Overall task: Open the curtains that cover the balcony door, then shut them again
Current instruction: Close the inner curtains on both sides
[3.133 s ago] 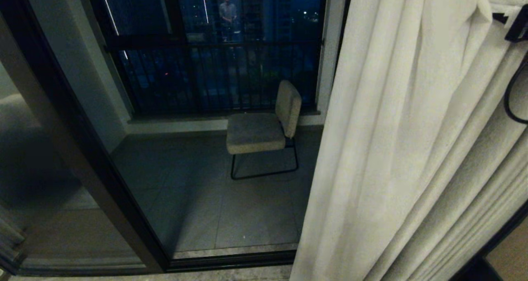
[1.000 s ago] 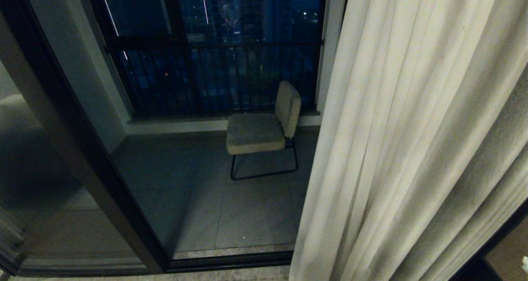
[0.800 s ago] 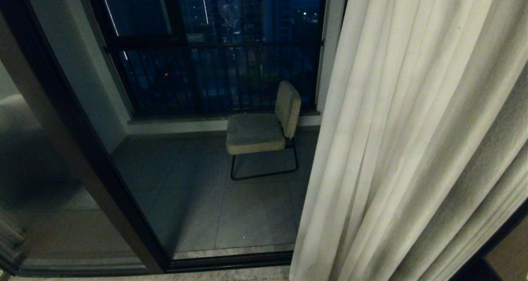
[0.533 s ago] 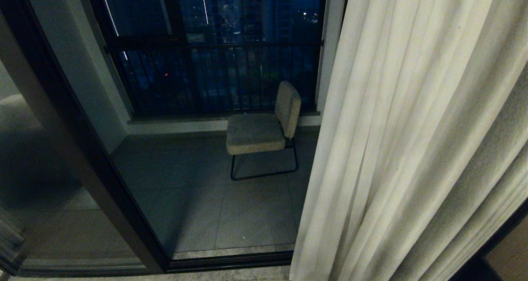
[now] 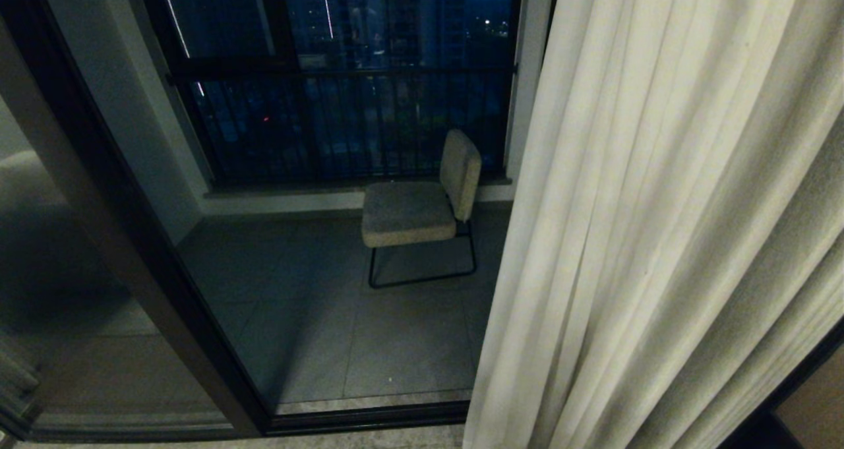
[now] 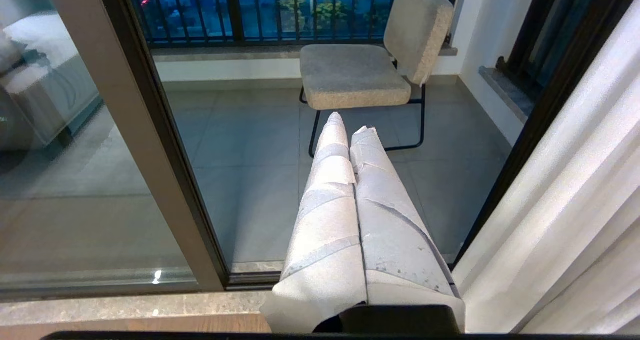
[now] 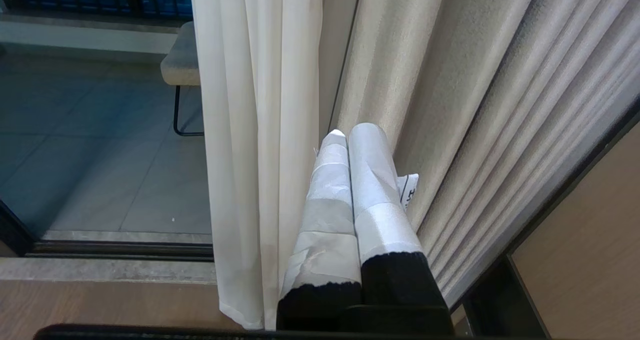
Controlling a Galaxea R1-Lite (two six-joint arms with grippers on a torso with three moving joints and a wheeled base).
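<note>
The cream curtains [image 5: 659,205] hang in straight pleats, gathered at the right of the head view. They leave the balcony door's glass and dark frame [image 5: 132,238] uncovered in the middle and left. Neither gripper shows in the head view. My left gripper [image 6: 350,125] is shut and empty, its tape-wrapped fingers pressed together. It points at the open doorway, with the door frame [image 6: 165,155] on one side and a curtain [image 6: 575,205] on the other. My right gripper [image 7: 350,129] is shut and empty, low beside a thin cream curtain [image 7: 250,105] and a thicker beige one [image 7: 475,80].
A padded chair [image 5: 415,205] stands on the balcony tiles before the black railing [image 5: 343,119]. A stone sill [image 6: 125,305] runs along the door's foot. A wooden panel [image 7: 575,255] stands right of the curtains. A small white label [image 7: 409,190] hangs by the right fingers.
Three seconds ago my right gripper was high at the head view's right edge against bunched curtain. It has since dropped out of that view, and the curtain now hangs in straight pleats.
</note>
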